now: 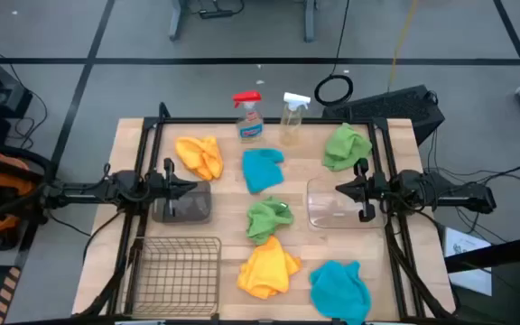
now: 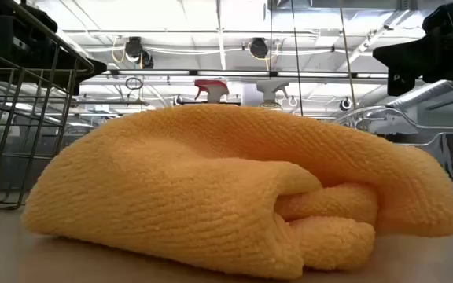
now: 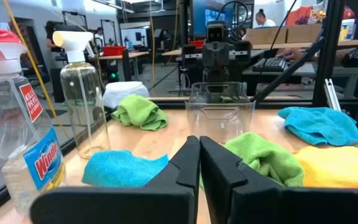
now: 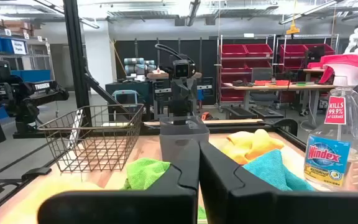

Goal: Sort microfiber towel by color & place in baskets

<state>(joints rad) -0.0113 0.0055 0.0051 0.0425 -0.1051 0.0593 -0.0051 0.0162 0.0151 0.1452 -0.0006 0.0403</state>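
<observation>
Terrycloth towels, six crumpled lumps, lie loose on the wooden desk (image 1: 134, 149): looped yellow towel (image 1: 267, 267) nearest, probably folded double. Left claw (image 1: 188, 188) over the smoky tub (image 1: 182, 204), right claw (image 1: 341, 190) over the clear tub (image 1: 334, 206), both closed, empty.

Both arms level, facing each other; left pincer (image 1: 190, 188) & right pincer (image 1: 339, 190) closed, empty.
</observation>
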